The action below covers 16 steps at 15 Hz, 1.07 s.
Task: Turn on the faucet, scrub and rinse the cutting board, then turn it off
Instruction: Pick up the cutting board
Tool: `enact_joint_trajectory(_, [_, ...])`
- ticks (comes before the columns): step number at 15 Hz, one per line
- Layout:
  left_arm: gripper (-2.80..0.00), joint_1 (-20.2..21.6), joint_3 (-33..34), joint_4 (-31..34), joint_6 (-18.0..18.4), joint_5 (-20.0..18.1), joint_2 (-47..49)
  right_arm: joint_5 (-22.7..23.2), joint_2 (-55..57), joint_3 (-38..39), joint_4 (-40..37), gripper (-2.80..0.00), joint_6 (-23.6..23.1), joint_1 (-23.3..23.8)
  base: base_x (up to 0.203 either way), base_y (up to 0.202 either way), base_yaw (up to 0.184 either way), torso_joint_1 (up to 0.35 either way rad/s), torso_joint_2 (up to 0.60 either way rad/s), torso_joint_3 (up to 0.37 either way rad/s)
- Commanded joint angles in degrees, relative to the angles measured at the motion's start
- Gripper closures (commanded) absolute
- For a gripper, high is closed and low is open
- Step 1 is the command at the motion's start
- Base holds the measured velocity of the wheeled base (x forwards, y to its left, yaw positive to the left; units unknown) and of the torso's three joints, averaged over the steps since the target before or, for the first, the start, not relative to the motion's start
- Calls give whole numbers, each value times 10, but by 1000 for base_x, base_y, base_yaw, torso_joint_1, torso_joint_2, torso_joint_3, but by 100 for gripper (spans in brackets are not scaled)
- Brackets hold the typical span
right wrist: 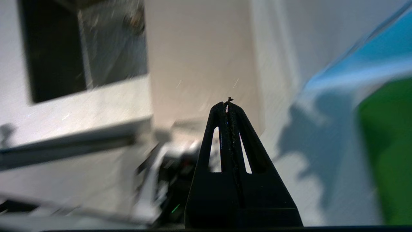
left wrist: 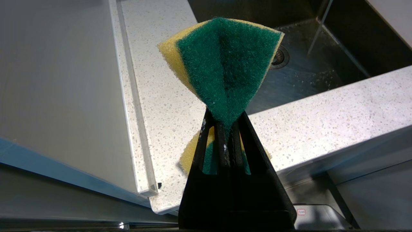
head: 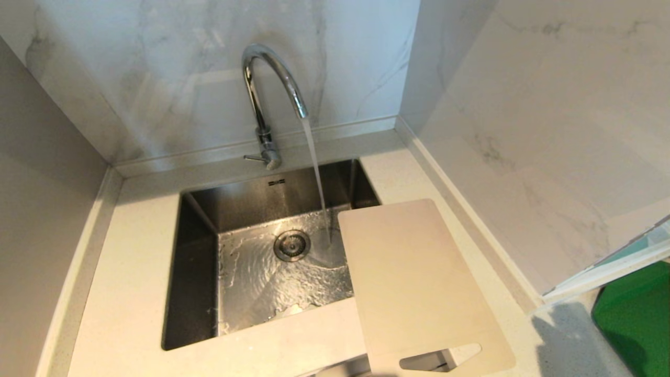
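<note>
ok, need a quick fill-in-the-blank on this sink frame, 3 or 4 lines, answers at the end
1. Water from the faucet is ____.
2. The left gripper is shut on a green and yellow ____.
3. The cutting board lies on the counter, one end overhanging the sink on its ____ side.
4. The right gripper fingers are closed and hold ____.

Answers: running; sponge; right; nothing

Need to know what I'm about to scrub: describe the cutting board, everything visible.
The cutting board is a large, thin, off-white rectangle that looks like plastic, with rounded corners and an oblong handle slot at its near end. It lies flat on the speckled white counter right of the sink, its left edge overhanging the basin. Its near end juts past the counter's front edge. Water from the faucet falls just beside its far left corner. Neither gripper touches it.
</note>
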State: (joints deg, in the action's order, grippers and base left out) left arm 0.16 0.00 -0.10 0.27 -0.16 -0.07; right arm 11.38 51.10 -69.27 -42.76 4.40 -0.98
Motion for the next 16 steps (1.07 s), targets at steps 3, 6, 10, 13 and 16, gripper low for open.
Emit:
enact_joint_trajectory(3, [0,0,2,0,1,0,-1,33,102,-25,-144,0,147,-18,0,0,0,0,0,0])
enact_joint_trajectory(6, [0,0,2,0,0,0,-1,48,158,-24,-176,0,279,-54,0,0,0,0,0,0])
enact_joint_trajectory(10, [0,0,2,0,1,0,-1,49,188,9,-189,0,417,-100,0,0,0,0,0,0])
enact_joint_trajectory(13, [0,0,2,0,0,0,-1,50,202,41,-186,0,500,-112,0,0,0,0,0,0])
enact_joint_trajectory(16, [0,0,2,0,1,0,-1,44,208,100,-135,0,529,-138,0,0,0,0,0,0])
